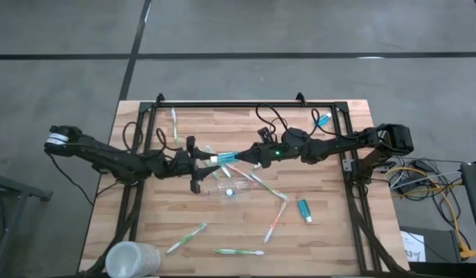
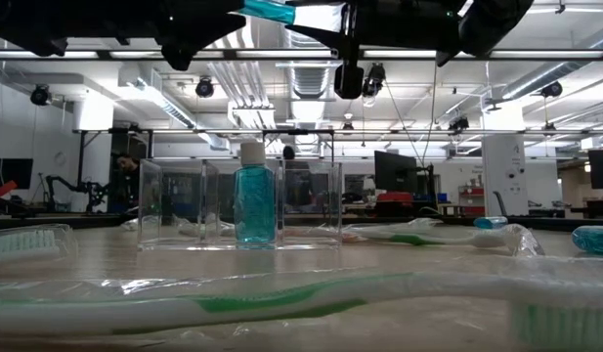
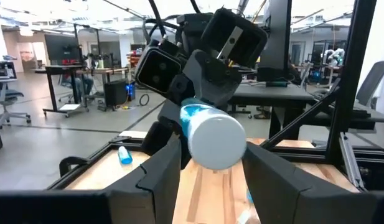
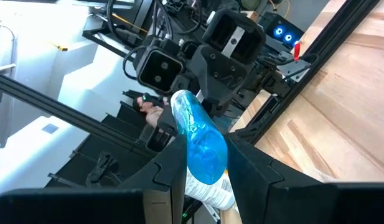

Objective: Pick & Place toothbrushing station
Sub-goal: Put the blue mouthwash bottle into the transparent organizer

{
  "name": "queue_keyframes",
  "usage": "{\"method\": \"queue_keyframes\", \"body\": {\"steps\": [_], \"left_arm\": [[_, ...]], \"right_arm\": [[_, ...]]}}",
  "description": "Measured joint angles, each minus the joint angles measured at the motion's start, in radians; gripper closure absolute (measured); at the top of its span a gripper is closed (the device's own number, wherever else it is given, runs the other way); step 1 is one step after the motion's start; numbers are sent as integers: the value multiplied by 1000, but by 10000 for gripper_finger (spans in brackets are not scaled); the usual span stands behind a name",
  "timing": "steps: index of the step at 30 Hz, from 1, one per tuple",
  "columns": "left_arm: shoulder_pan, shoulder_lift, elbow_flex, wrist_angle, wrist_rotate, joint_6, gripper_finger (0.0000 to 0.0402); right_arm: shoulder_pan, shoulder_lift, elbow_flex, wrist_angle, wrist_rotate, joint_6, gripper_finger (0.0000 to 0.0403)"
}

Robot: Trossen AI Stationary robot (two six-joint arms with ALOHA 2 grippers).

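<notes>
Above the middle of the wooden bench, the right gripper [image 1: 239, 158] pinches a small blue tube with a white cap [image 1: 226, 157], its cap end between the spread, empty fingers of the left gripper [image 1: 200, 160]. The clear plastic compartmented holder [image 1: 228, 188] sits just below, toward the front edge. If the right releases before the left closes, I judge the tube could drop and miss the holder.
</notes>
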Motion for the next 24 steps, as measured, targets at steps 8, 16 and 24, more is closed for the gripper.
{"method": "queue_keyframes", "body": {"steps": [8, 16, 24], "left_arm": [[0, -32, 1, 11, 1, 4, 227], [0, -49, -2, 2, 1, 4, 227], [0, -49, -3, -17, 1, -9, 255]], "right_arm": [[4, 0, 0, 0, -8, -7, 307], [4, 0, 0, -1, -8, -19, 307], [4, 0, 0, 0, -7, -19, 307]]}}
